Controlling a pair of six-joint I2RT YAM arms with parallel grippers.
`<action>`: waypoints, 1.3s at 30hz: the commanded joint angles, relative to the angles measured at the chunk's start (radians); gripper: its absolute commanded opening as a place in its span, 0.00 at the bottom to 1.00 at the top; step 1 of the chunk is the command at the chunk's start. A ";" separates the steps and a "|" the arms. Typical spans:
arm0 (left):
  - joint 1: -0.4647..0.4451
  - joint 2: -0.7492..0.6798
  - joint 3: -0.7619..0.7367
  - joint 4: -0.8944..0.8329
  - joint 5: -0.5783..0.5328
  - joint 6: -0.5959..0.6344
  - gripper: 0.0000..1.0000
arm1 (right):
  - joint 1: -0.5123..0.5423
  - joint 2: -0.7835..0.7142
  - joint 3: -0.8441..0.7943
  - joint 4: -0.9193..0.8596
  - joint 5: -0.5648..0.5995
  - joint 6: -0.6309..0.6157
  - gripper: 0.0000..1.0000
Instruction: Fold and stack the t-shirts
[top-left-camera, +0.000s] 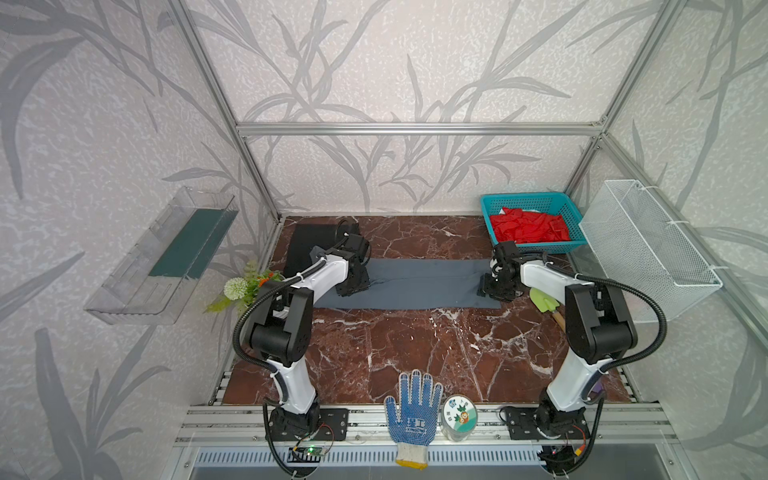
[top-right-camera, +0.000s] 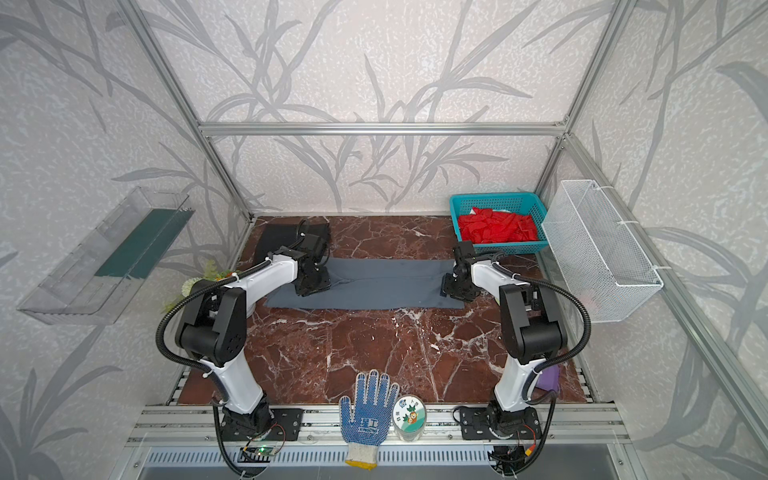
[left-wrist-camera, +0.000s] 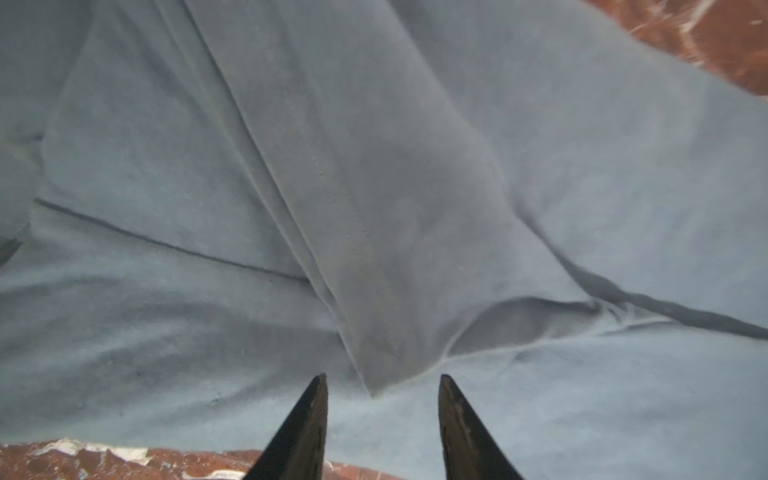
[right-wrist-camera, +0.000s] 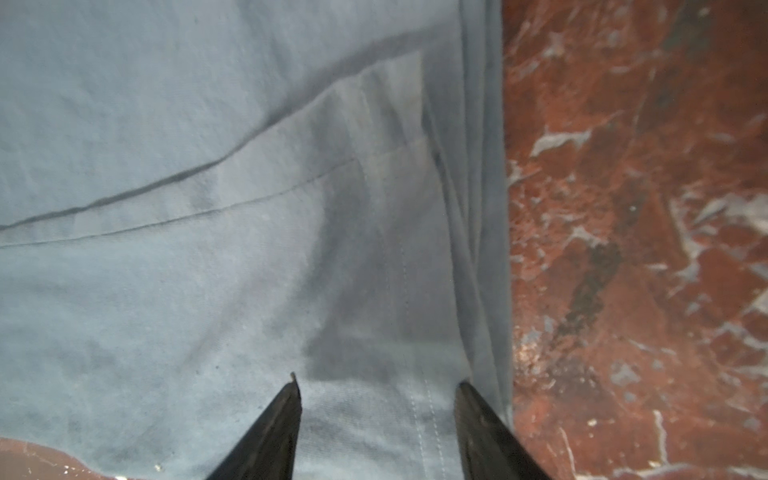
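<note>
A slate grey t-shirt (top-left-camera: 415, 282) (top-right-camera: 374, 284) lies folded into a long flat strip across the back half of the marble table (top-left-camera: 415, 353). A black t-shirt (top-left-camera: 305, 245) (top-right-camera: 276, 241) lies folded at the back left, partly hidden by the left arm. My left gripper (top-left-camera: 353, 287) (top-right-camera: 313, 286) hangs just over the strip's left end. In its wrist view the left gripper (left-wrist-camera: 382, 378) is open, with a folded grey flap (left-wrist-camera: 395, 249) just ahead of the tips. My right gripper (top-left-camera: 492, 289) (top-right-camera: 454, 289) is over the right end. The right gripper (right-wrist-camera: 378, 380) is open above the hem.
A teal basket (top-left-camera: 523, 197) of red cloth stands at the back right, with a white wire basket (top-left-camera: 648, 249) on the right wall. A green trowel (top-left-camera: 544, 301) lies by the right arm. A dotted glove (top-left-camera: 413, 415) and a tin (top-left-camera: 459, 417) sit at the front edge. A plant (top-left-camera: 245, 289) stands at the left.
</note>
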 joint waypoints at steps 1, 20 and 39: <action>0.000 0.030 0.030 -0.024 -0.032 -0.003 0.44 | -0.007 0.009 -0.019 -0.017 0.010 -0.012 0.60; -0.003 0.075 0.090 -0.015 -0.018 -0.005 0.00 | -0.014 0.035 -0.007 -0.018 -0.019 -0.019 0.60; -0.082 0.402 0.727 -0.394 -0.056 0.270 0.00 | -0.043 0.016 -0.028 -0.019 -0.041 -0.026 0.60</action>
